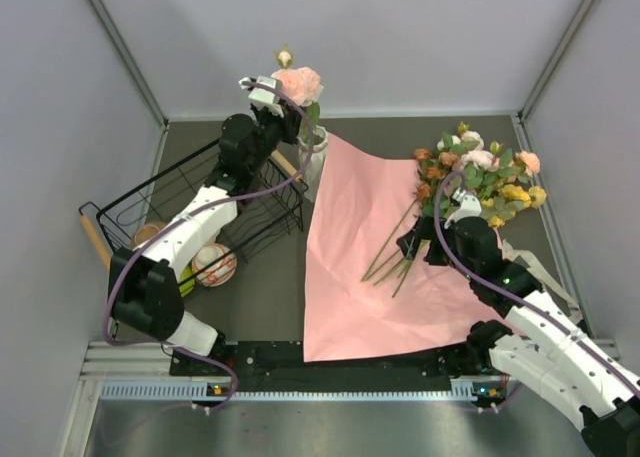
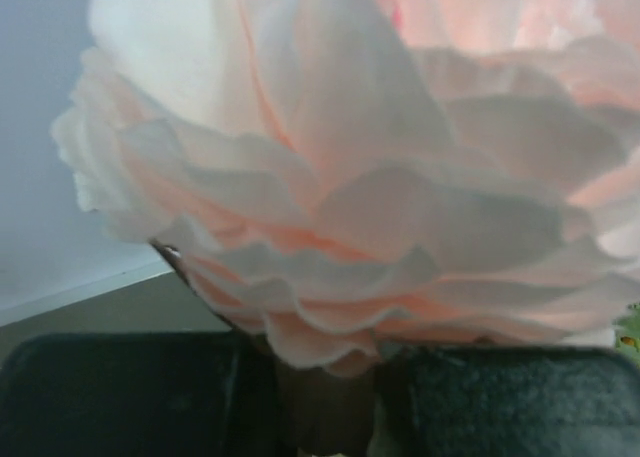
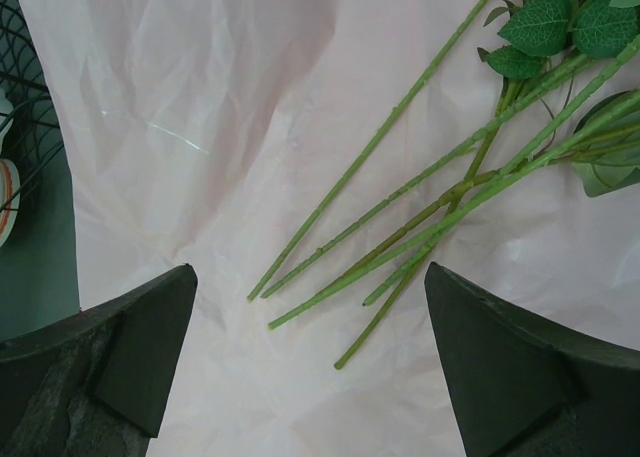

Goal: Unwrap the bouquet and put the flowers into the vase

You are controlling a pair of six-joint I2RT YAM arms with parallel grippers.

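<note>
Grey-walled cell, dark table w/ salmon-pink paper spread open across its middle. Top view: L gripper is up at the back, holding a pink bloom right over the white vase. The vase stands at the paper's back-left corner, beside a black wire basket. The other flowers lie on the paper's right side, heads toward the back-right, stems pointing to the middle. R gripper hovers over the stem ends. L wrist view: the bloom fills the frame; its stalk sits btwn the two dark pads, jaws clamped on it. R wrist view: fingers wide apart above the paper, bare green stems fanned out just beyond them, leaves top right.
</note>
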